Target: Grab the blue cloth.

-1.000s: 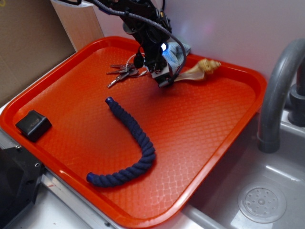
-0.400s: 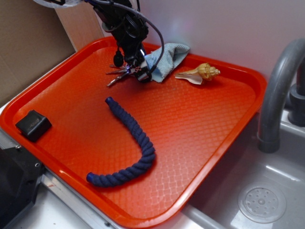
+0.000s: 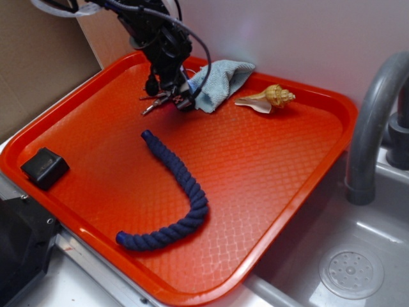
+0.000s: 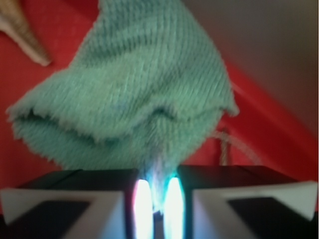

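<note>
The blue cloth (image 3: 218,82) is a pale grey-blue nubby rag at the back of the orange tray (image 3: 268,173). One corner of it is pinched in my gripper (image 3: 186,102), and the rest trails to the right toward the tray's back rim. In the wrist view the blue cloth (image 4: 134,89) fills most of the frame, and its bunched lower edge runs down into the narrow gap of my gripper (image 4: 155,199). The jaws stand almost together on the fabric.
A key bunch (image 3: 155,100) lies just left of the gripper. A tan seashell (image 3: 268,98) sits right of the cloth. A long navy rope (image 3: 179,185) curves across the tray's middle, and a black block (image 3: 45,167) rests at its left edge. A sink with a grey faucet (image 3: 377,128) lies to the right.
The arm has moved left along the tray's back, uncovering the cloth that was partly hidden behind the arm.
</note>
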You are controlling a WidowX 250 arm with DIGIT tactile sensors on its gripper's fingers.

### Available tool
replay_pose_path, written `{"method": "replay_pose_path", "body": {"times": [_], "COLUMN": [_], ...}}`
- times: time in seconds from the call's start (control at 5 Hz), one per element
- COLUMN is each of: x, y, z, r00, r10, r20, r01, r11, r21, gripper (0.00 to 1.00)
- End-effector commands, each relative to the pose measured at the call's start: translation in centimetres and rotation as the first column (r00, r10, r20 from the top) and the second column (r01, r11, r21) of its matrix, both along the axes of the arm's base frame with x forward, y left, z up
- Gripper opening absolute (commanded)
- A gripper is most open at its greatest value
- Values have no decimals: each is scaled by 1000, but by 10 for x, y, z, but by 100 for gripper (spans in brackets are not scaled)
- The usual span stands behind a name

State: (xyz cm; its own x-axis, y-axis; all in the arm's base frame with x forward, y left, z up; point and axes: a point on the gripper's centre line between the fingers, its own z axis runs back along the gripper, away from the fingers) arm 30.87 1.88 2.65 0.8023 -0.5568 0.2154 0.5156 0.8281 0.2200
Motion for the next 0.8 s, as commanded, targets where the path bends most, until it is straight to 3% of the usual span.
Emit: {"method": "replay_pose_path", "body": {"times": [0.0,0.2,0.4,0.6], "x": [-27,-32,-25,-9], "y": [-18,-7,-15,-31], "z": [86,123,114,85], "r00": [997,996,998,995], "r10": [-71,-80,-70,-96], "r20": [-8,29,11,8], "r01": [66,85,70,95], "r11": [963,926,966,978], "r21": [-260,-368,-250,-185], "gripper": [0,0,100,100]}}
